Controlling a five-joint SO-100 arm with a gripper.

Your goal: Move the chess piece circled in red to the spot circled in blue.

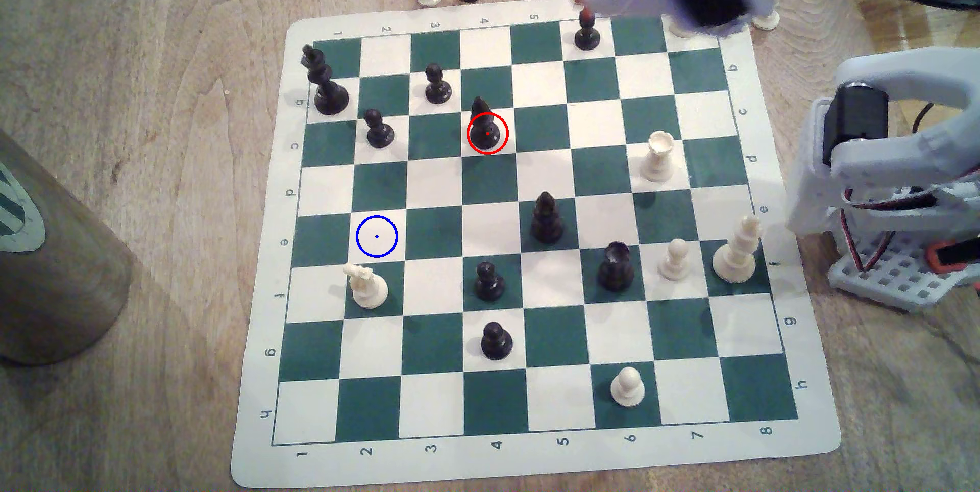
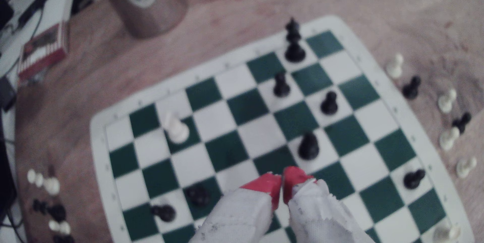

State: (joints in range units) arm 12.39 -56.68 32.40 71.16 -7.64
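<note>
Progress is nil as I read it: the chess piece point(image 1: 485, 123) sits untouched in its red ring, mid-board toward the far side, and the spot point(image 1: 376, 236) is bare. My gripper point(image 2: 282, 180) hangs high, red tips nearly pressed together and holding nothing, so I still have to open, descend, grab, carry and set down. Room looks fine: squares around the piece are free, nearest black pawn point(image 1: 437, 84) is a diagonal away, but the white piece point(image 1: 367, 285) stands just beside the spot.

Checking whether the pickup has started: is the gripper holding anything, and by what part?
Nothing is held: the gripper has its red tips together with nothing between them, and the chess piece stands untouched.
</note>
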